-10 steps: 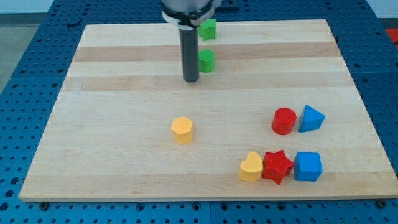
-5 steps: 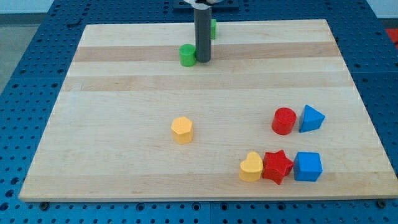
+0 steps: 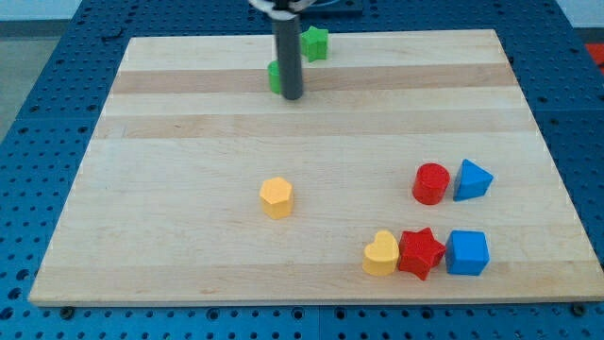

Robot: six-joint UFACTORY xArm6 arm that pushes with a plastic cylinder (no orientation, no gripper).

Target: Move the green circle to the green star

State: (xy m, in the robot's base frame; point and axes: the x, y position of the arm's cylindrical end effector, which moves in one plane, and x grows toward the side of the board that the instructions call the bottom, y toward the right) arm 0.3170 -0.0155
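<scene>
The green star (image 3: 315, 42) sits near the board's top edge, just right of the rod. The green circle (image 3: 275, 77) lies below and to the left of the star, mostly hidden behind the dark rod; only its left part shows. My tip (image 3: 293, 95) rests on the board at the circle's lower right side, touching or nearly touching it. The star and the circle are apart.
A yellow hexagon (image 3: 276, 197) sits mid-board. At the lower right are a red cylinder (image 3: 431, 183), a blue triangle (image 3: 472, 179), a yellow heart (image 3: 381, 254), a red star (image 3: 420, 252) and a blue cube (image 3: 467, 252). The wooden board (image 3: 170, 189) lies on a blue perforated table.
The green circle was pushed left from its first spot, then slightly up. My tip went from the circle's left to its right, and now sits at its lower right.
</scene>
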